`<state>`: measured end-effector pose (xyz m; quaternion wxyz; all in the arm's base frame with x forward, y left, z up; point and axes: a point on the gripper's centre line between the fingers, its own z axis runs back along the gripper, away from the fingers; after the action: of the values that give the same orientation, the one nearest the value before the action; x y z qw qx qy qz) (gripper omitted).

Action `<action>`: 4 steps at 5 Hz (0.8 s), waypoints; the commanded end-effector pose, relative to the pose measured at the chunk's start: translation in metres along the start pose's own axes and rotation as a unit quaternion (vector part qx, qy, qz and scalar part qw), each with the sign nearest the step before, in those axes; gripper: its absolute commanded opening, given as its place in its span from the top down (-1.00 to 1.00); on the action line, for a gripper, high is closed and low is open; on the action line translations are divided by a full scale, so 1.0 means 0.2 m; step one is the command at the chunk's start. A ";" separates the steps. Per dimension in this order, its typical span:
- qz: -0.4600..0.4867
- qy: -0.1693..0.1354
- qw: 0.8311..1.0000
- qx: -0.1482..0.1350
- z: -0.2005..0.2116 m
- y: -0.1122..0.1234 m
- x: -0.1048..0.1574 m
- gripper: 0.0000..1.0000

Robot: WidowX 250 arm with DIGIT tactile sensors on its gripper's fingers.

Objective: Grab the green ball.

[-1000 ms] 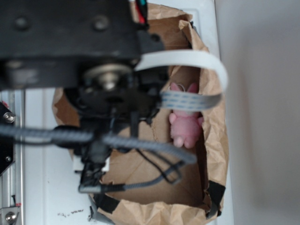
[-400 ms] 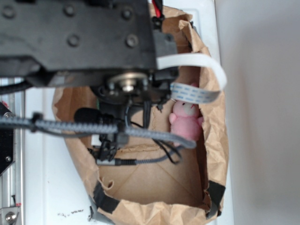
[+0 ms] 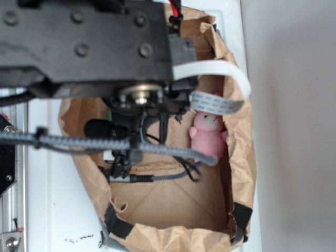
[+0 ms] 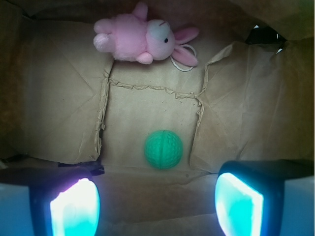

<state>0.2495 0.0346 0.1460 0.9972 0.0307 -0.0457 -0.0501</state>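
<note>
Small mint-green dimpled ball (image 4: 163, 149) sits on the floor of the crumpled brown paper bag (image 3: 242, 157), roughly centre of the wrist view, on a square panel outlined by torn creases. Gripper (image 4: 156, 204) is wide open w/ nothing in it; two glowing cyan-lit fingertips (image 4: 75, 209) show at the bottom corners, ball just above and between them, not touching either. Pink plush bunny (image 4: 142, 40) lies on its side against the far edge of the bag, well apart from the ball, w/ a thin loop cord by its ears. In the exterior view the black arm w/ grey ribbon cable (image 3: 218, 103) and braided wires blocks most of the bag; ball isn't visible there, bunny (image 3: 207, 134) peeks out by the right wall. Bag rests on a white surface (image 3: 58, 210).
</note>
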 end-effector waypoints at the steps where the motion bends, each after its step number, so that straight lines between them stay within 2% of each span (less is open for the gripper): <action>1: -0.005 -0.014 0.999 0.033 -0.01 0.09 0.00 -1.00; 2: -0.019 0.002 0.999 0.035 -0.05 0.16 -0.03 -1.00; 3: -0.025 -0.010 0.999 0.047 -0.05 0.19 -0.05 -1.00; 4: -0.032 -0.003 0.998 0.048 -0.12 0.20 -0.02 -1.00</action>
<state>0.2468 0.0690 0.1135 0.9935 0.0661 -0.0311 -0.0870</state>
